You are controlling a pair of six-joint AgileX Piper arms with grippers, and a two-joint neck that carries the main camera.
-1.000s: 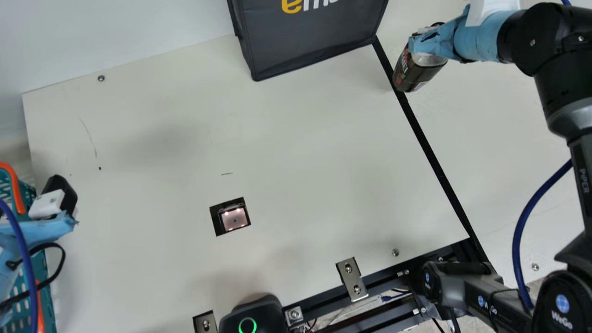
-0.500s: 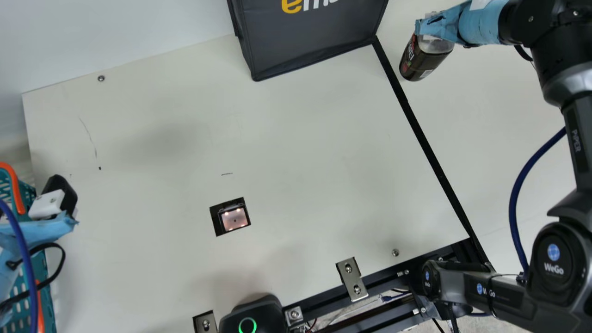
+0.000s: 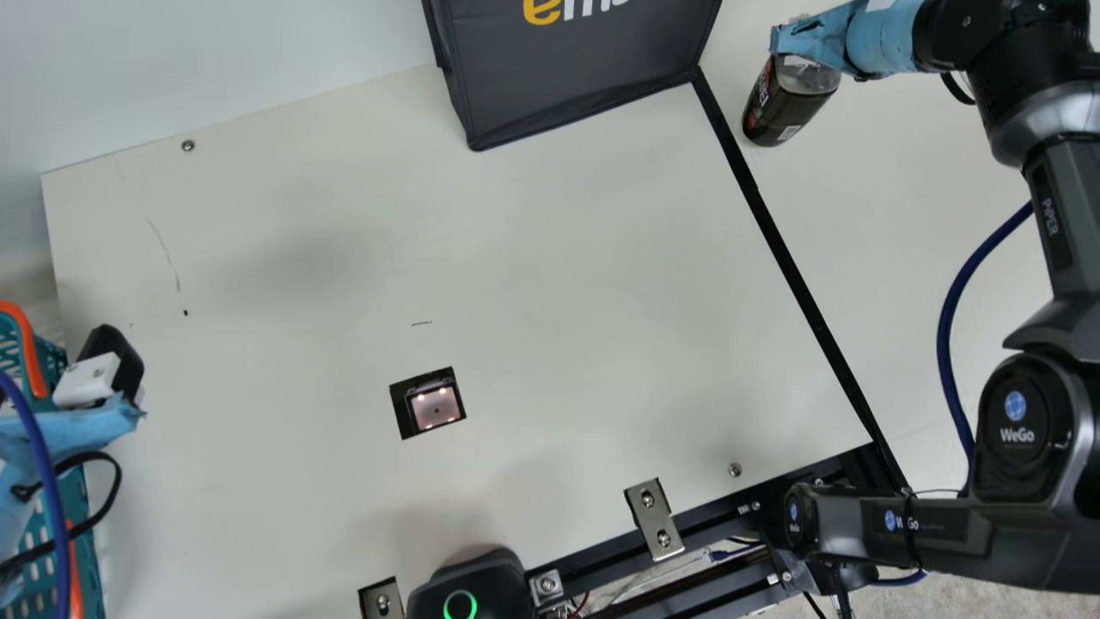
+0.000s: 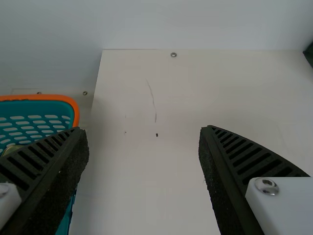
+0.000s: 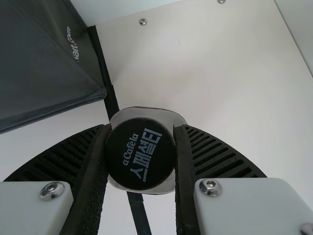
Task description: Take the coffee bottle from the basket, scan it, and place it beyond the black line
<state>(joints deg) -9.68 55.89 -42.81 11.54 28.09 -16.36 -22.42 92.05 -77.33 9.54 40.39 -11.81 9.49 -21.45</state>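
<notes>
Our right end effector [image 3: 801, 45] has its two black ribbed fingers [image 5: 217, 155] closed on the round black cap [image 5: 140, 154] of the dark brown coffee bottle [image 3: 784, 105]. One finger presses each side of the cap. Blue tape [image 3: 885, 39] is wrapped around this end effector. In the main view, the bottle is past the long, straight black line [image 3: 799, 284], on the side away from the basket, and near the line. We cannot tell if the bottom of the bottle touches the cream table [image 3: 559, 284].

Near the bottle, across the line, is a big dark grey cloth bag [image 3: 567, 86]. One of its bottom corners is right by the end of the line. Farther off, in the middle part of the table, is a black square hole [image 3: 400, 413] with a little glowing pink window [image 3: 436, 407] in it. At the table's near edge is a round-topped black box [image 3: 468, 585] with a green ring of light.

On our other side, our left end effector [image 3: 112, 370] is open wide, with nothing between its fingers. One finger hangs partly over the teal plastic basket [image 4: 36, 110] with holes and an orange rim.
</notes>
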